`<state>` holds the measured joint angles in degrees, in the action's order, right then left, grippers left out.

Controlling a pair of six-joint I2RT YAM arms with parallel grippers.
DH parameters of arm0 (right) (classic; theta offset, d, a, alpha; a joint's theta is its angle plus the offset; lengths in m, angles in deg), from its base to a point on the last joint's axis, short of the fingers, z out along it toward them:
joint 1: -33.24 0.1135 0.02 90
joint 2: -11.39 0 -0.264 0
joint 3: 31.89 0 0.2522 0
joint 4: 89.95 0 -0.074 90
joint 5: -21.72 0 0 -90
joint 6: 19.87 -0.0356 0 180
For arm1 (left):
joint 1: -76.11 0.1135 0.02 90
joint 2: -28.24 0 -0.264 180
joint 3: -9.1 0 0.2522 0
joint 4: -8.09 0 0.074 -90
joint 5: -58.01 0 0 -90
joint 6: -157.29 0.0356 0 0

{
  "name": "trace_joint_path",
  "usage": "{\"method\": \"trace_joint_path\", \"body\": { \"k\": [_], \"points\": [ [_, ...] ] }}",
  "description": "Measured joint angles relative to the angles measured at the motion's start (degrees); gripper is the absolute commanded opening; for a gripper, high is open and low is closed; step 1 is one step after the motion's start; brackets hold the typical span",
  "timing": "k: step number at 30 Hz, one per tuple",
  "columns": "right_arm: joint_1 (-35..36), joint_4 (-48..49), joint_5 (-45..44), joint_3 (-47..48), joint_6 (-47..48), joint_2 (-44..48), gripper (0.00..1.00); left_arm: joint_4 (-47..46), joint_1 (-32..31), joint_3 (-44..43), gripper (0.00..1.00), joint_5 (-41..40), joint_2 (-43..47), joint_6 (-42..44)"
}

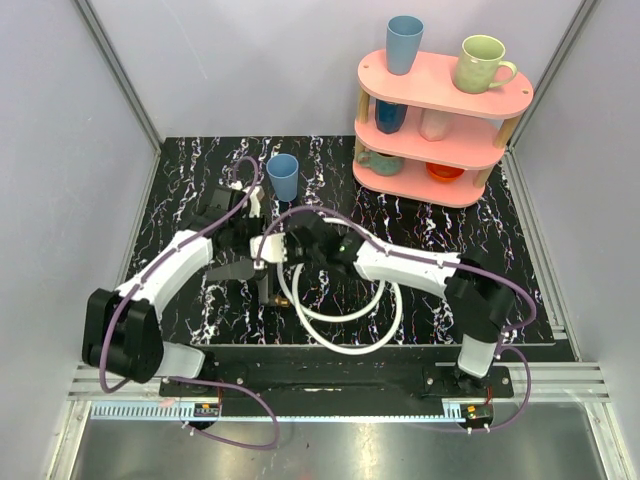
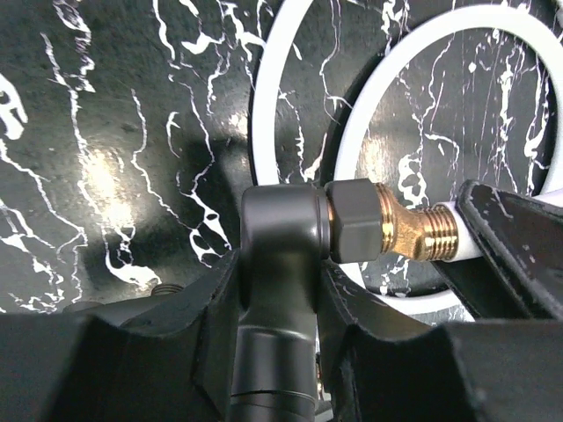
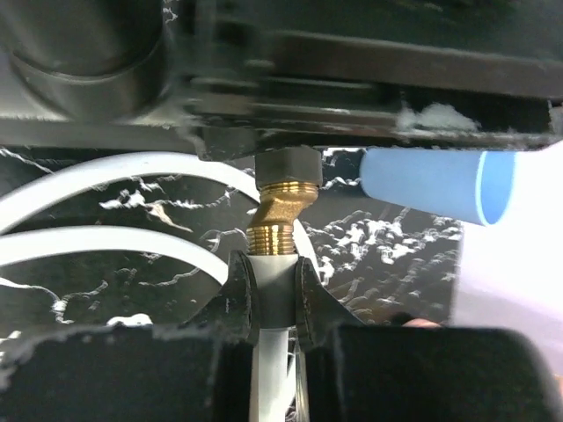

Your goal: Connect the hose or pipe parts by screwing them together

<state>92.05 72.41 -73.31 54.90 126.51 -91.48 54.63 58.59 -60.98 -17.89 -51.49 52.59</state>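
In the left wrist view my left gripper [image 2: 277, 274] is shut on a dark grey pipe part [image 2: 278, 230]. A grey nut [image 2: 356, 220] and a bent brass threaded fitting [image 2: 413, 233] stick out of its right side. The fitting meets the white hose end [image 2: 464, 246], next to one dark finger [image 2: 515, 251] of the right gripper. In the right wrist view my right gripper [image 3: 274, 286] is shut on that white hose end [image 3: 274, 299], just below the brass fitting [image 3: 280, 215]. From above, both grippers [image 1: 266, 280] [image 1: 290, 288] meet left of the table's middle, with the hose loops [image 1: 350, 322] lying to their right.
A blue cup [image 1: 283, 177] stands just beyond the grippers and also shows in the right wrist view [image 3: 431, 185]. A pink three-tier shelf [image 1: 440, 120] with cups and mugs stands at the back right. Purple cables [image 1: 245, 175] arch over the left arm.
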Motion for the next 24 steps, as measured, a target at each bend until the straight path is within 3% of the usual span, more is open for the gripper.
{"method": "trace_joint_path", "body": {
  "k": [7,21,22,24],
  "points": [
    [-4.94,-15.50,12.35,14.64,-15.37,-5.01,0.00,-5.07,-0.11,4.33,0.00,-4.17,6.43,-0.20],
    [-12.79,-34.32,39.23,32.41,-37.77,-17.31,0.00,-6.14,-1.49,10.10,0.00,-6.88,12.13,1.38],
    [-13.49,-35.23,41.40,33.51,-40.15,-18.34,0.01,-6.05,-1.53,10.10,0.00,-6.97,12.13,1.57],
    [-14.80,-36.06,45.07,34.53,-44.15,-19.76,0.11,-5.90,-1.79,10.10,0.00,-7.13,12.13,1.75]
  ]
}}
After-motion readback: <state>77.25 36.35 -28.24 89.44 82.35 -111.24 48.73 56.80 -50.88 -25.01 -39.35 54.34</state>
